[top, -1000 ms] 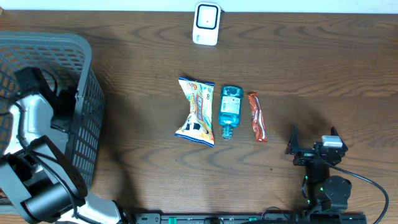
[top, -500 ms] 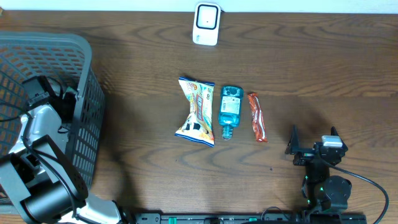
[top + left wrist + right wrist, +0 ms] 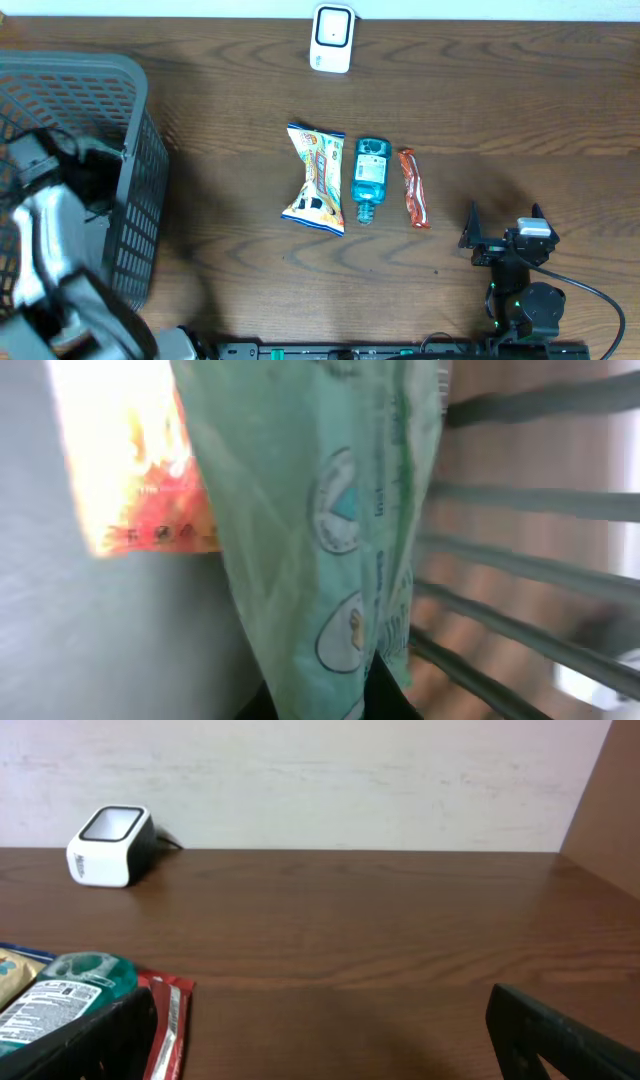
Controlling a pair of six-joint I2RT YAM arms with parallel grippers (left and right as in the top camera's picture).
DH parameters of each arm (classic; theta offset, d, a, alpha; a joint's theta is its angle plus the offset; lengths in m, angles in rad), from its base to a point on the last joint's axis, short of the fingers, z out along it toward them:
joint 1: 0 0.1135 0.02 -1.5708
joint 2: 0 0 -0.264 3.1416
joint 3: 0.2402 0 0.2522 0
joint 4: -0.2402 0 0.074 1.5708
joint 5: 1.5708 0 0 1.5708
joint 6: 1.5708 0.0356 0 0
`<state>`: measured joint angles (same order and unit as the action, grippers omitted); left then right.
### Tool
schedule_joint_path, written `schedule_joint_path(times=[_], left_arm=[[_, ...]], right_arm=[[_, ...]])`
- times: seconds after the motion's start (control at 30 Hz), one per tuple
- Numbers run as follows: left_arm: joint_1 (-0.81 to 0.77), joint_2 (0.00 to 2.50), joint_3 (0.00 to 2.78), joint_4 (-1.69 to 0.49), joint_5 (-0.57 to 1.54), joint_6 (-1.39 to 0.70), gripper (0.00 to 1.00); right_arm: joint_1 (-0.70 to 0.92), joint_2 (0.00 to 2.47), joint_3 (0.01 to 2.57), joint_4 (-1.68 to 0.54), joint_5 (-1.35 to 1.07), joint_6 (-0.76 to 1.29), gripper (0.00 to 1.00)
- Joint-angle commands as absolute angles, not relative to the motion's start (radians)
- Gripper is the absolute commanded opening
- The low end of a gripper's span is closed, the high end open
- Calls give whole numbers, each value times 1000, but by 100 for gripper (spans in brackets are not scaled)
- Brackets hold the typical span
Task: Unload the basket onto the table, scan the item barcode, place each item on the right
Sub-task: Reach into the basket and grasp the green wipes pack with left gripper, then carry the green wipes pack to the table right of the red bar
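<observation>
Table (image 3: 220, 90): dark brown wood with strong wavy grain, matt surface with a faint sheen toward the far edge. Wall (image 3: 350, 780): pale off-white, rough and faintly streaked, meeting the table's far edge. 1 brown wooden panel (image 3: 612, 800) stands at the right end. Lighting even, shadows soft.

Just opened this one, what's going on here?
The left gripper is inside the grey basket, shut on a pale green packet. The right gripper sits open and empty near the table's front edge. A snack bag, a blue bottle and a red bar lie in a row mid-table; the white scanner stands at the far edge, with nothing held up to it yet.
</observation>
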<state>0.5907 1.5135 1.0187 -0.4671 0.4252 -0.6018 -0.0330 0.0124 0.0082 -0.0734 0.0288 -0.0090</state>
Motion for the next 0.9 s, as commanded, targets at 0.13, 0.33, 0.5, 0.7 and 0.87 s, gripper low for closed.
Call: schedule_joint_path(times=[0.13,0.33,0.5,0.7,0.87], left_arm=[[604,1078,1028,-473,461,-590,7],[557,758,1028,-373,554,-637,7],[371,632,1028,-262,594,-694,7],[54,712,1028,-256,559,-650,8],[-284,966,1028,-228,357,-610,7]], right_arm=[[-25,7,9,-79,27,-16,99],[-25,7,9,-79,27,-16,99],[-25,7,9,-79,27,-16,99],[-25,7,9,-79,27,-16,99],[-25,7,9,-79,27,-16,99]])
